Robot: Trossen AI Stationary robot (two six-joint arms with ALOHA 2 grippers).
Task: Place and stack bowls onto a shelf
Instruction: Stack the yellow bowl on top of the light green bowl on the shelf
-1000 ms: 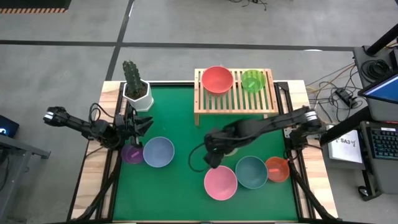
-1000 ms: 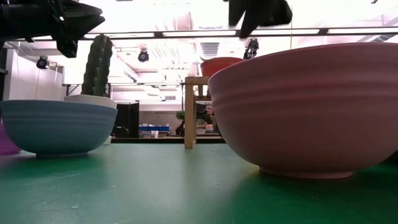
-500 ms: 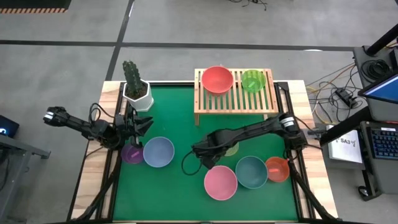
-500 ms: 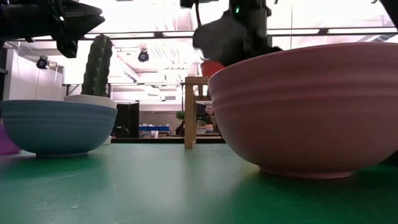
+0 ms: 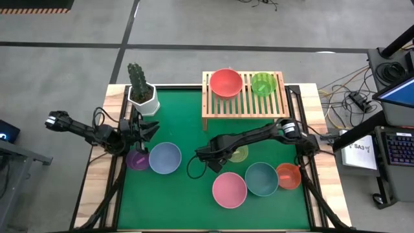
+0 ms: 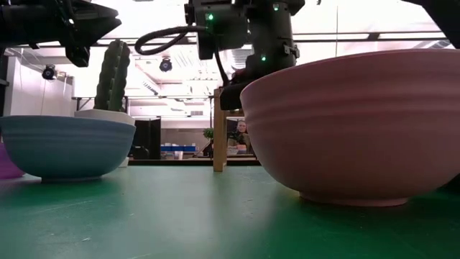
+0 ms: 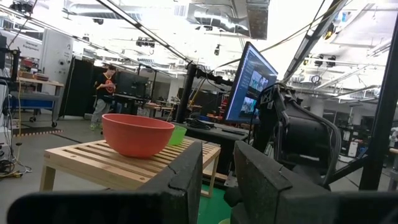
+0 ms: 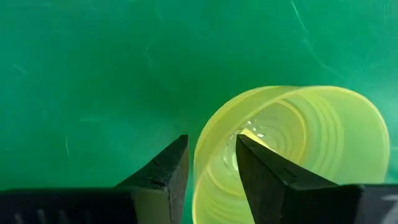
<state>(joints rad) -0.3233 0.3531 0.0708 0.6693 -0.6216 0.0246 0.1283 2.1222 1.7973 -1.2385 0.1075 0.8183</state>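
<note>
The yellow-green bowl [image 8: 292, 149] lay on the green table mat [image 5: 187, 194] between the shelf [image 5: 244, 103] and the pink bowl [image 5: 229, 189], its rim caught between the fingers of the right gripper [image 8: 211, 165], one finger inside the bowl and one outside, the jaws narrowly apart across the wall and seemingly not yet squeezing. The red-pink bowl [image 5: 226, 82] and the green bowl [image 5: 263, 83] sat side by side on the shelf. A good pick here probably called for a firm pinch low on the rim, then a straight lift clear of the pink and teal bowl [image 5: 261, 178] before swinging toward the green one, its likely nesting partner. The left gripper [image 5: 147, 128] waited near the cactus pot [image 5: 143, 96], above the purple bowl [image 5: 137, 159] and blue bowl [image 5: 165, 157], its jaws slightly apart and empty. The red-orange bowl [image 5: 288, 175] stood at the mat's right edge.
</note>
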